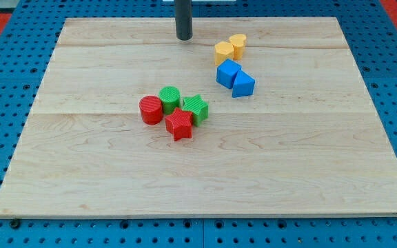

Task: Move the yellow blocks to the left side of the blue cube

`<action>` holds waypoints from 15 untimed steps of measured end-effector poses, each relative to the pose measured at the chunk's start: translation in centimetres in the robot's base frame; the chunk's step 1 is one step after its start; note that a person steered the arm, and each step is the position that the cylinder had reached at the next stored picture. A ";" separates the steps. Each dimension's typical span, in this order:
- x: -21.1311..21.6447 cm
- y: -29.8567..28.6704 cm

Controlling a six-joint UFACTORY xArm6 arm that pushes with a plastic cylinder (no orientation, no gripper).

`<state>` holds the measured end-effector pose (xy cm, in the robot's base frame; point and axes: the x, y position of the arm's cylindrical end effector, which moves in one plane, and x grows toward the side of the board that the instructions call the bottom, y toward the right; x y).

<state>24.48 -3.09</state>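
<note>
Two yellow blocks sit side by side near the view's top, right of centre: a yellow hexagon-like block (224, 52) and a yellow rounded block (238, 45) touching it on its right. Just below them is the blue cube (228, 73), with a blue wedge-shaped block (243, 85) touching its lower right. My tip (184, 38) rests on the board at the view's top centre, left of the yellow blocks with a clear gap between them, and up-left of the blue cube.
A cluster sits at the board's middle: a red cylinder (151, 109), a green cylinder (169, 99), a green star (196, 108) and a red star (179, 125). The wooden board (81, 172) lies on a blue perforated surface.
</note>
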 end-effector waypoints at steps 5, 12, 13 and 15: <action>-4.3 12.8; 3.7 8.9; 4.7 7.4; 4.9 6.2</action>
<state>29.38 3.12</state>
